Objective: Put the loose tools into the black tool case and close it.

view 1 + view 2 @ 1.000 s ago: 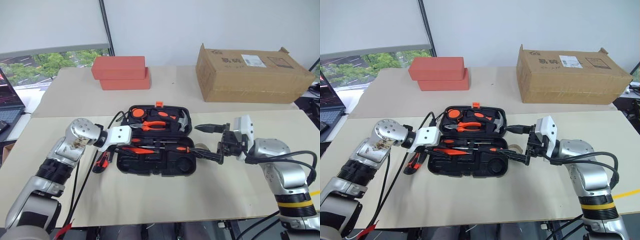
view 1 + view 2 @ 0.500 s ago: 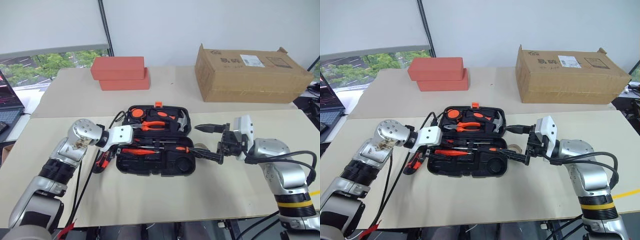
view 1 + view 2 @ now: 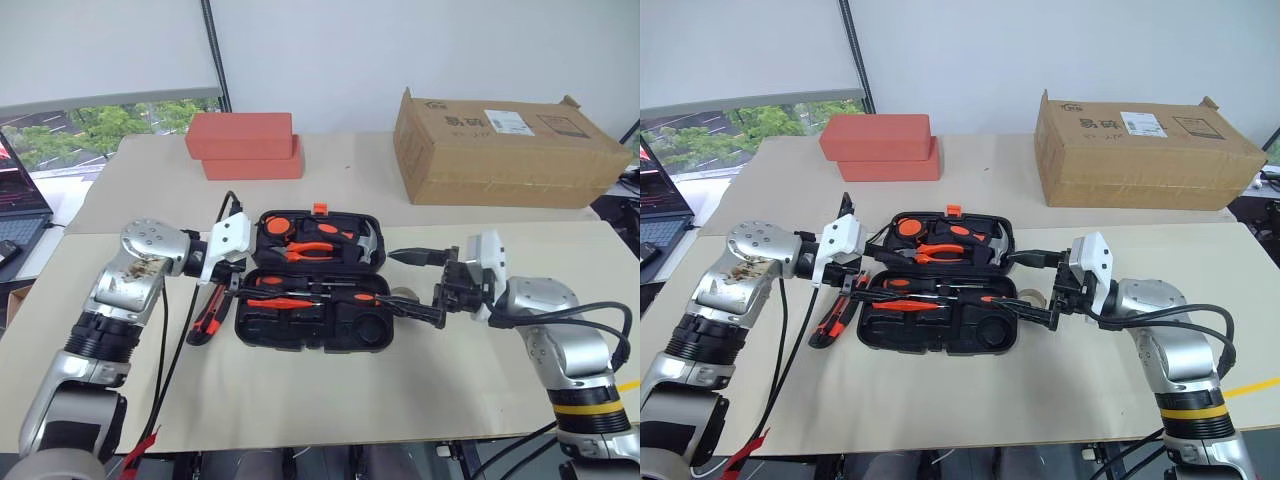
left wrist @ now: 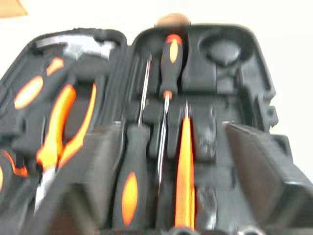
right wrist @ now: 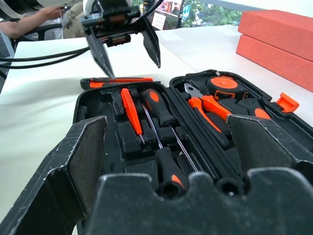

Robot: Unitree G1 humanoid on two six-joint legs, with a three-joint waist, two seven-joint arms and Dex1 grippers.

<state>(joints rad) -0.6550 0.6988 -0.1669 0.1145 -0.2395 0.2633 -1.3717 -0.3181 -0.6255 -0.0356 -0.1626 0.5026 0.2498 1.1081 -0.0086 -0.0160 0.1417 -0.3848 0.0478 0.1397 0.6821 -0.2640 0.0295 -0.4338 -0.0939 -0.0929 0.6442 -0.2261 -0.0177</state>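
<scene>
The black tool case (image 3: 370,335) lies open in the middle of the table. Its near half holds two screwdrivers (image 4: 169,58) (image 4: 130,188) and the thin orange strip tool (image 4: 185,171), all lying in the slots. The utility knife (image 3: 205,318) lies on the table just left of the case. A small tape roll (image 3: 403,294) sits at the case's right end. My left gripper (image 5: 133,68) hangs open and empty above the case's left end. My right gripper (image 3: 394,280) stands open and empty at the right end, its fingers either side of the case's edge.
The far half of the case holds orange-handled pliers (image 3: 320,251), a hammer (image 3: 366,240) and a round orange-black tool. A cardboard box (image 3: 505,150) stands back right, red-orange blocks (image 3: 245,145) back left, a laptop (image 3: 15,200) at the left edge. A person's arm (image 5: 29,22) rests beyond the table.
My left gripper has opened, risen off the case's near half and drawn back to the left. The right arm has kept still.
</scene>
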